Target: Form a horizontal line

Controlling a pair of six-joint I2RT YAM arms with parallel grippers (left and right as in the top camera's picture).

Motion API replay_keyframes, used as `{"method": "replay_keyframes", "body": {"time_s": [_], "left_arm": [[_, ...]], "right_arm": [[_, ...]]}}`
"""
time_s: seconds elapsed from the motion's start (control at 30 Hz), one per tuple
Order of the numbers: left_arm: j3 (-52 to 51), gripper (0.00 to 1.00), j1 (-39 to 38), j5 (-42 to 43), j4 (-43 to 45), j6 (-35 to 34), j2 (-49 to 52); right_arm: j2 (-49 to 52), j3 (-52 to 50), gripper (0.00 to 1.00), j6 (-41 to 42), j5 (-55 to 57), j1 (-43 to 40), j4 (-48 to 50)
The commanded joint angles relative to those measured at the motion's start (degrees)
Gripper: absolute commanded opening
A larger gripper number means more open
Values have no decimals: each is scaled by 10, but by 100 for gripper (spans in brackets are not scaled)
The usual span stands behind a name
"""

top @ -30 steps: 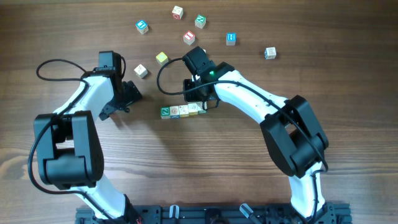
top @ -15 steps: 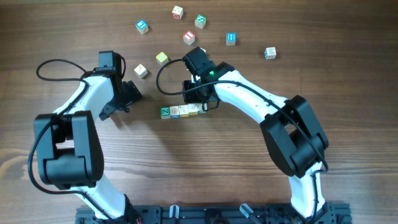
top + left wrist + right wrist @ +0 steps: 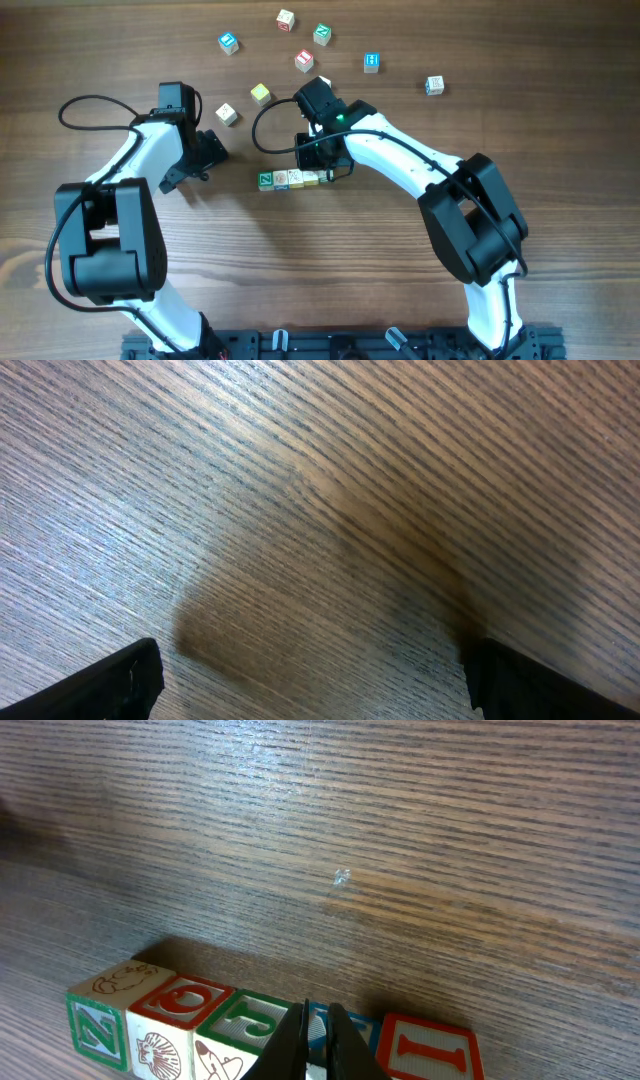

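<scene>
The horizontal line (image 3: 292,179) is a short row of letter cubes set edge to edge at the table's middle. In the right wrist view it runs from the green Z cube (image 3: 95,1030) through a red-lettered cube and a green J cube (image 3: 245,1017) to a blue cube and a red I cube (image 3: 430,1050). My right gripper (image 3: 327,170) is at the row's right part. Its fingers (image 3: 318,1035) are shut together in front of the blue cube, holding nothing. My left gripper (image 3: 205,157) is open and empty, left of the row, over bare wood (image 3: 310,680).
Loose cubes lie behind the row: a cream one (image 3: 227,114), a yellow one (image 3: 260,93), a red one (image 3: 304,61), blue ones (image 3: 228,42) (image 3: 371,62), a green one (image 3: 322,34), a white one (image 3: 286,18) and one at the right (image 3: 433,85).
</scene>
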Motion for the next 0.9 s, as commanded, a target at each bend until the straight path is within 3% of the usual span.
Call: {"method": "replay_keyframes", "body": {"time_s": [0.0, 0.53, 0.7, 0.87], "left_arm": [[-3, 100, -2, -4, -2, -1, 6], [-3, 100, -2, -4, -2, -1, 6], [-3, 100, -2, -4, -2, -1, 6], [-3, 100, -2, -4, -2, -1, 6]], "right_arm": [[7, 0, 9, -2, -10, 6, -3], [7, 0, 10, -3, -21, 6, -3], [7, 0, 10, -3, 132, 2, 40], [7, 0, 10, -3, 132, -6, 12]]}}
